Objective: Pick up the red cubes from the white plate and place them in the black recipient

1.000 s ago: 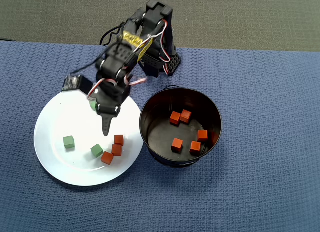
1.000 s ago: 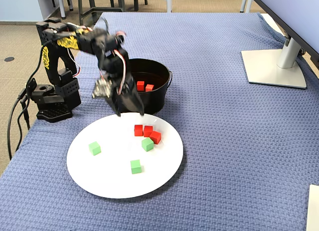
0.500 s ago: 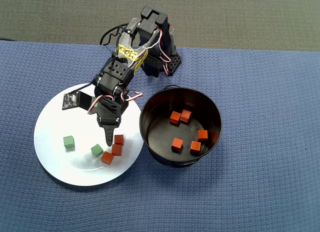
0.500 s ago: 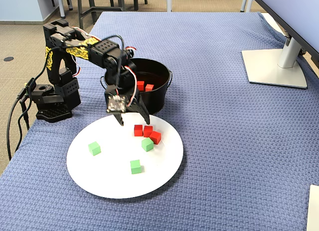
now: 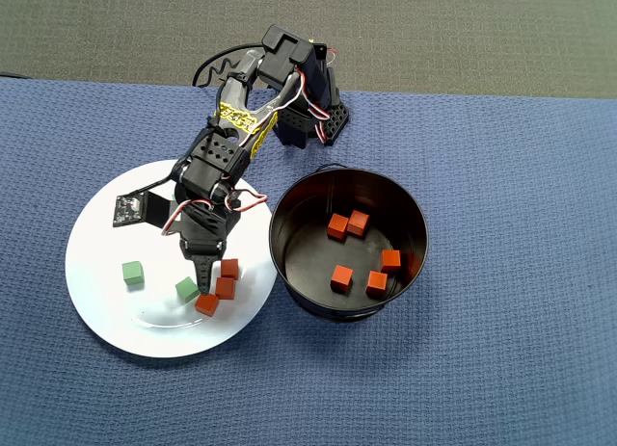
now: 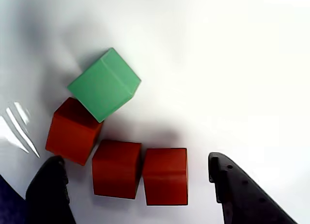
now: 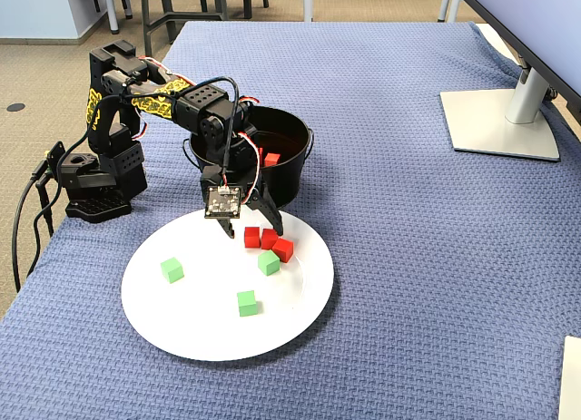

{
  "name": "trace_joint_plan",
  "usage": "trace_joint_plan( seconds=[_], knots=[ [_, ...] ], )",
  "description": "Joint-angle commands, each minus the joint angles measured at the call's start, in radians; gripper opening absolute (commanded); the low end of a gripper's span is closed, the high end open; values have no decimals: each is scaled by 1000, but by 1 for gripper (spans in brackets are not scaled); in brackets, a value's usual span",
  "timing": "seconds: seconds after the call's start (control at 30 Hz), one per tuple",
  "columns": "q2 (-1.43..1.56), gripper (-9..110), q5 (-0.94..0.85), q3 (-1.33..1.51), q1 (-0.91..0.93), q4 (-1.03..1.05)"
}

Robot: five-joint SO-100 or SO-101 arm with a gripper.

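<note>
Three red cubes (image 7: 270,239) lie in a row near the white plate's (image 7: 200,325) far right edge; in the wrist view they are close below me (image 6: 165,175). My gripper (image 7: 253,229) is open and low over the plate, its fingers (image 6: 237,195) astride two of the cubes while the third lies by the left finger. In the overhead view the gripper (image 5: 214,277) is just left of the cubes (image 5: 225,288). The black recipient (image 5: 289,200) stands right of the plate with several red cubes (image 5: 341,277) inside.
Three green cubes (image 7: 246,302) also lie on the plate, and one (image 6: 104,83) touches the red row. The arm's base (image 7: 91,180) stands at the blue cloth's left edge. A monitor stand (image 7: 504,121) is at the far right.
The gripper has moved slightly over the plate and dropped to the three red cubes, with its jaws now spread round them. No cube has moved.
</note>
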Motion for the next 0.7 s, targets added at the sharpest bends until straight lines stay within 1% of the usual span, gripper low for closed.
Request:
trace_joint_plan(
  seconds=[0.0,0.13,0.43,0.67],
  knots=[
    [-6,33,-2,-81,0,-11],
    [-61,33,3,-141,0,-6],
    [-156,31,77,-261,15,11],
    [-227,31,69,-321,5,26]
  ],
)
